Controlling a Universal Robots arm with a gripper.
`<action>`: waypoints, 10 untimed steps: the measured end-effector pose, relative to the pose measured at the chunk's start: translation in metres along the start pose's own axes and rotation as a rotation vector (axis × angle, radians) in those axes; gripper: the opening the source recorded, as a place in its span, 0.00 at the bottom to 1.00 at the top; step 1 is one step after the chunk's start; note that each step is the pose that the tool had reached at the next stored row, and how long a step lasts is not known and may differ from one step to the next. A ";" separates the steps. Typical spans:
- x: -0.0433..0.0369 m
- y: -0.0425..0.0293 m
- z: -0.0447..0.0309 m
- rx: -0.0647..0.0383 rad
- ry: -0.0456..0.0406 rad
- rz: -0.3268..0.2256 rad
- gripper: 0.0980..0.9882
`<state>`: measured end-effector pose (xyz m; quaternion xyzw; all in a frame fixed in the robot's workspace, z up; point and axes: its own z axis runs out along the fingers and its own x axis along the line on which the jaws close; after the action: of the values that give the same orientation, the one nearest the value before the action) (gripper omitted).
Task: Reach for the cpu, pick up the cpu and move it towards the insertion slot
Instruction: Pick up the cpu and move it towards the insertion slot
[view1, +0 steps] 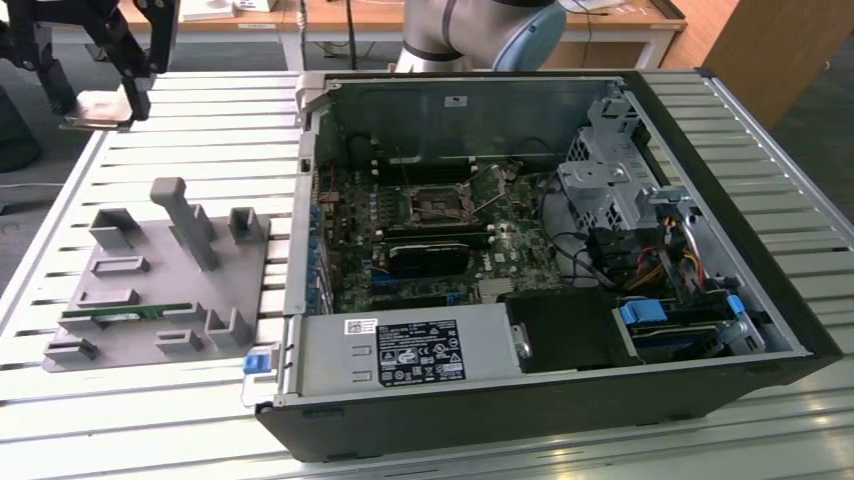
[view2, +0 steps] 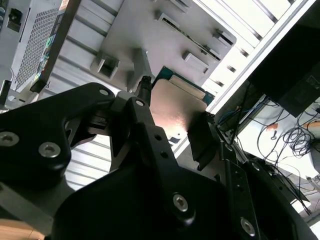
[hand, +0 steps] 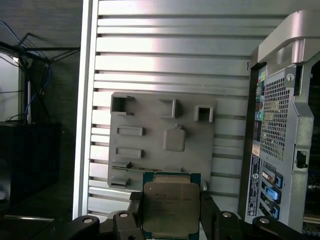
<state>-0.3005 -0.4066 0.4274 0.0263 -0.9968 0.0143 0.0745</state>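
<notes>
My gripper (view1: 99, 97) hangs high over the slatted table's far corner, at the exterior view's left, shut on the cpu (view1: 94, 110). In both wrist views the cpu (hand: 170, 206) (view2: 175, 112) is a flat silver square on a green rim, clamped by its edges between the black fingers (hand: 134, 210). It is lifted well above the grey fixture (hand: 162, 142). The insertion slot (view1: 438, 204), a dark square socket in a silver frame, lies on the circuit board inside the open computer case (view1: 747, 330), well off to the exterior view's right of the gripper.
The grey fixture (view1: 160, 285) with upright posts holds a thin green memory stick (view1: 127, 314). Case walls, a drive cage (view1: 607, 190), cables (view1: 654, 265) and a power supply (view1: 400, 352) surround the board. The arm's base (view1: 461, 35) stands behind the case.
</notes>
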 end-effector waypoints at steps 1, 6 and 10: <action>-0.0007 0.0000 -0.0001 0.000 0.0000 0.000 0.50; -0.0008 0.0000 -0.0001 -0.002 -0.0589 0.001 0.50; -0.0046 -0.0002 -0.0002 -0.003 -0.1067 0.001 0.50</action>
<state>-0.2959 -0.4066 0.4268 0.0263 -0.9994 0.0116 0.0212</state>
